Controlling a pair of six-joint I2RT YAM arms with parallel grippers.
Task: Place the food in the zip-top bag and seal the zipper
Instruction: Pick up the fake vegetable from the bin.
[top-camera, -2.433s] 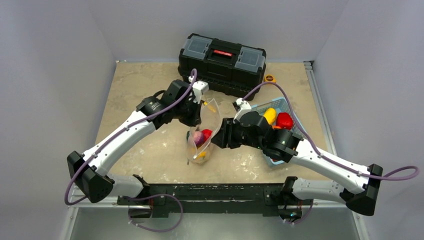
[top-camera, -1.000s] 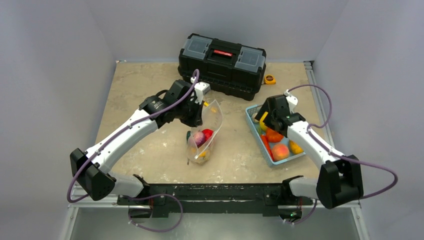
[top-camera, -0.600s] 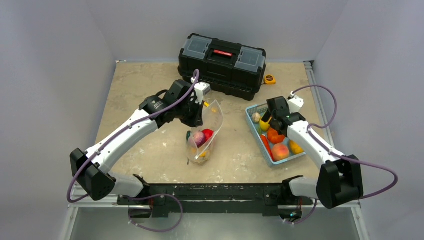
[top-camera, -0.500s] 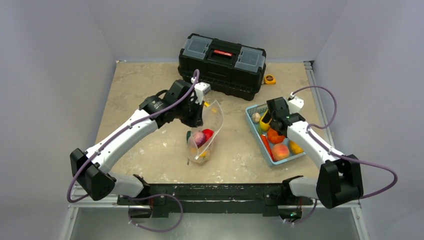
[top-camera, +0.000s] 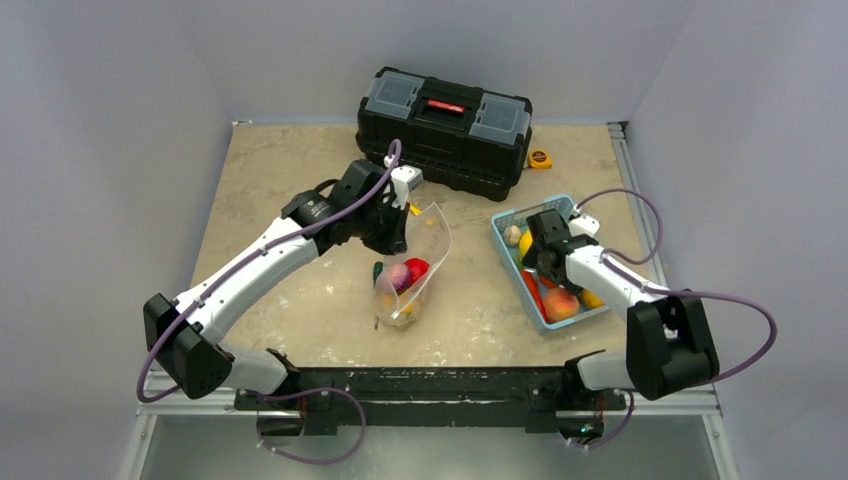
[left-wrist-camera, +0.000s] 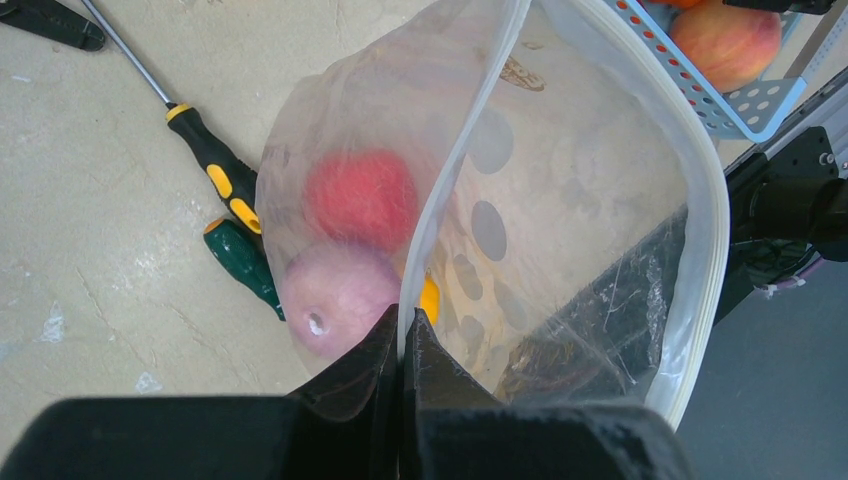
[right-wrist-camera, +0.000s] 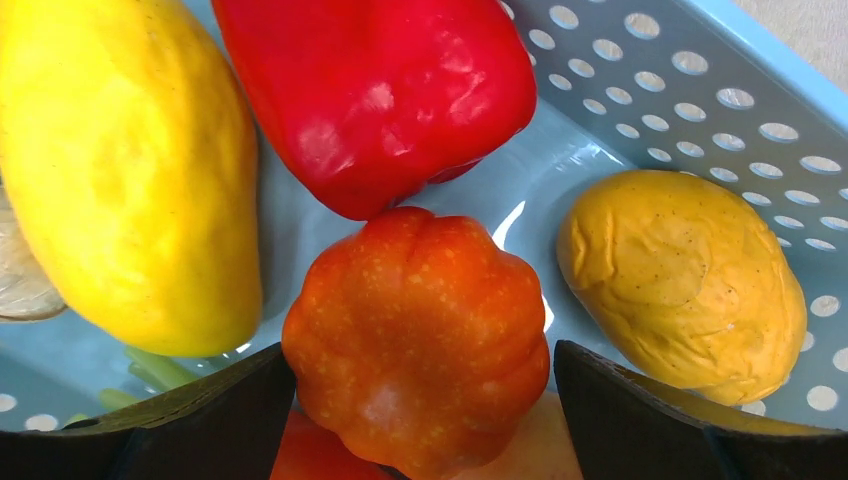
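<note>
Our left gripper (left-wrist-camera: 402, 328) is pinched tight on one rim of the bag (left-wrist-camera: 560, 200), holding it upright with its mouth gaping and the zipper (left-wrist-camera: 702, 200) unsealed. Inside the bag we see a red fruit (left-wrist-camera: 360, 195), a purple one (left-wrist-camera: 335, 290) below it and a bit of yellow (left-wrist-camera: 428, 298). The bag stands mid-table, with two screwdrivers (left-wrist-camera: 225, 180) lying just beside it. Our right gripper (right-wrist-camera: 420, 350) is down in the blue basket (right-wrist-camera: 700, 90) to the right of the bag, jaws spread wide on either side of an orange pumpkin (right-wrist-camera: 420, 335) and gripping nothing; whether they touch it we cannot tell. Around the pumpkin lie a red pepper (right-wrist-camera: 375, 90), a long yellow fruit (right-wrist-camera: 130, 170) and a lumpy yellow one (right-wrist-camera: 685, 280).
</note>
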